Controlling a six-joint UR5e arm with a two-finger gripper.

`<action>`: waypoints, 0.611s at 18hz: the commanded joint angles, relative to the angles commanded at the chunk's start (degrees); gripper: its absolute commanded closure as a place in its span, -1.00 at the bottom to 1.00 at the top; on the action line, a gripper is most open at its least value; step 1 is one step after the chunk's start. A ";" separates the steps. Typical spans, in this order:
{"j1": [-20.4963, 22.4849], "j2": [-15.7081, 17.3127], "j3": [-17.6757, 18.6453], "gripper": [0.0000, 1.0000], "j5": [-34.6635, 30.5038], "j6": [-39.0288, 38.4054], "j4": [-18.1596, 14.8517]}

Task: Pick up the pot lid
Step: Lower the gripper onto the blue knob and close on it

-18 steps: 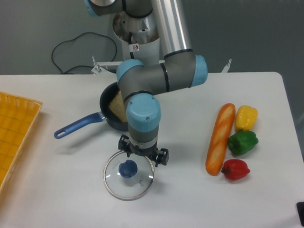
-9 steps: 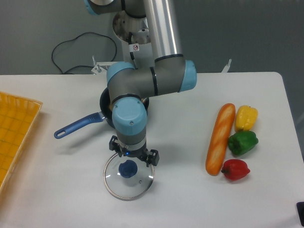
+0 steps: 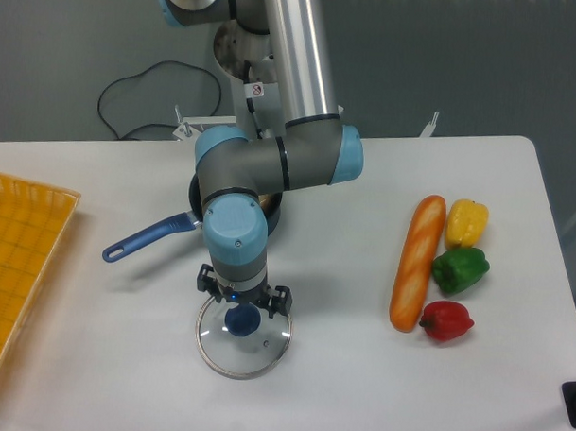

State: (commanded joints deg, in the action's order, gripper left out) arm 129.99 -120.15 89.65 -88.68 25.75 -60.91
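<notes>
- Currently hovering with the end effector (image 3: 244, 291) open, near the knob (image 3: 243, 320) of the pot lid (image 3: 246, 355) on the desk (image 3: 377, 384).
- Possibly risking a slip by pinching too high or off-centre.

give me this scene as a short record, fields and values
target: clear pot lid, lying with its blue knob up
tool: open tool, fingers apart, over the lid; exact height unclear
lid held: no
behind: blue-handled pan, partly hidden by the arm
right side: long loaf, yellow pepper, green pepper, red pepper
left edge: yellow basket
</notes>
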 joint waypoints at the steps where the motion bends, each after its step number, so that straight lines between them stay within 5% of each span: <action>1: 0.00 0.00 -0.09 -1.00 0.17 -0.35 0.00; 11: -0.09 -1.41 -0.44 -1.00 0.97 -1.14 1.58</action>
State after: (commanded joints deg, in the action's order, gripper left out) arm 129.90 -121.55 89.21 -87.71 24.61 -59.33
